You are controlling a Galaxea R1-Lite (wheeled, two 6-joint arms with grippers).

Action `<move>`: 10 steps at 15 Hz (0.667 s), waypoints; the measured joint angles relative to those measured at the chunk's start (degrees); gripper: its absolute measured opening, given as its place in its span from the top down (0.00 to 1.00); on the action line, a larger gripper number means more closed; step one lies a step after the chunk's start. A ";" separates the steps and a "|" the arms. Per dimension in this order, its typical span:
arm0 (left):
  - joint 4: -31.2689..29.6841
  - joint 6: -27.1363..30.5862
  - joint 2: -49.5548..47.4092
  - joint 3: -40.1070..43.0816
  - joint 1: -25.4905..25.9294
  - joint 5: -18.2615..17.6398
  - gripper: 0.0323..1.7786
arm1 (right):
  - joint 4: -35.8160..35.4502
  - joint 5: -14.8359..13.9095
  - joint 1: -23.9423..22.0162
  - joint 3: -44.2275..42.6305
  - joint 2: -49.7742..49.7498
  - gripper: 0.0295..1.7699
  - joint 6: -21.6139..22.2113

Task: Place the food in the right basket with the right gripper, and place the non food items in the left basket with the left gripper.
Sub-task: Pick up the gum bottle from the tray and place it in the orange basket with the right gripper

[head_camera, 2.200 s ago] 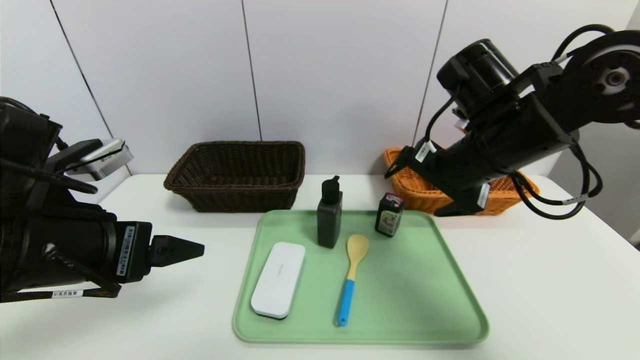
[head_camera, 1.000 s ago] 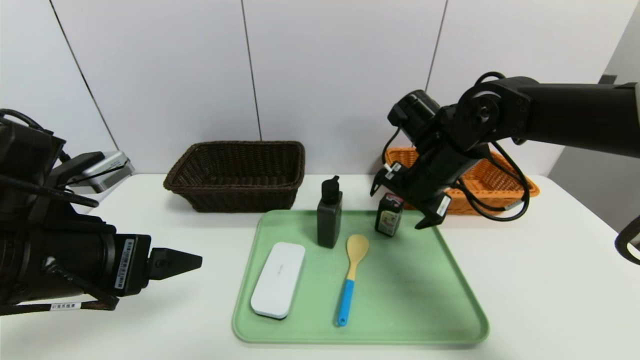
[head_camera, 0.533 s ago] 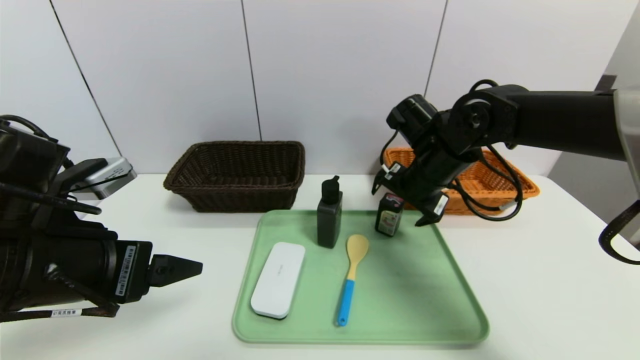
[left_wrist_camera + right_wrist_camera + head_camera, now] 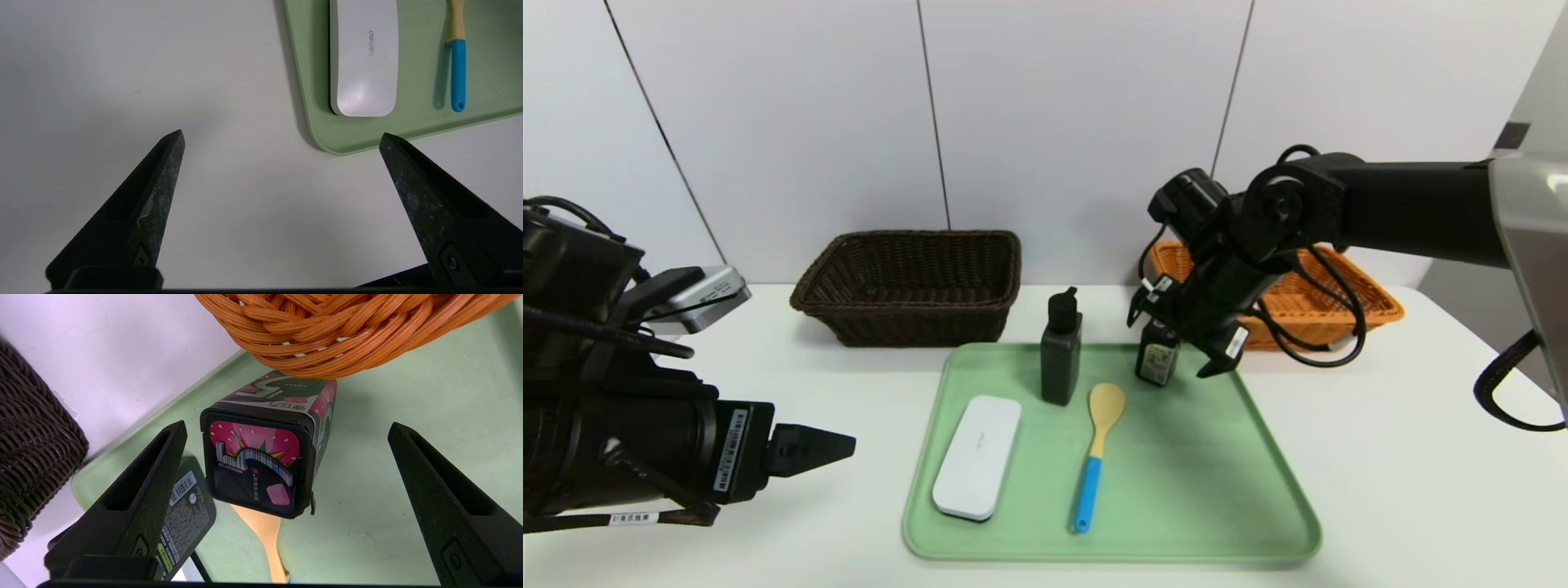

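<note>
Showing in right wrist view: pink-topped box (image 4: 255, 465) between empty, wide-open right jaws (image 4: 288, 426); left jaws (image 4: 282, 132) likewise.

Two woven wicker baskets and four loose things on one tray.
Baskets: one dark brown rectangular wicker basket (image 4: 923, 309) and one orange-tan rectangular wicker basket (image 4: 1311, 333), whose inside is partly hidden, so I can't quite vouch for its contents; tray: one pale green rectangular plastic-looking tray (image 4: 1192, 490); on it, one flat white oblong case (image 4: 978, 457), one black bottle (image 4: 1061, 351), one yellow spoon with blue handle (image 4: 1092, 474), one small dark box with pink top (image 4: 253, 465).
</note>
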 joint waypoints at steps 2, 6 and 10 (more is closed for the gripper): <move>-0.02 -0.02 0.00 0.11 0.00 0.01 0.05 | -0.05 0.02 -0.02 0.00 0.32 0.04 -0.02; -0.06 -0.02 0.00 0.37 0.00 0.01 0.05 | -0.61 0.02 -0.02 0.00 0.68 0.13 0.00; -0.11 -0.06 -0.11 1.19 0.00 -0.22 0.05 | -0.68 0.02 -0.02 0.00 0.84 0.47 -0.59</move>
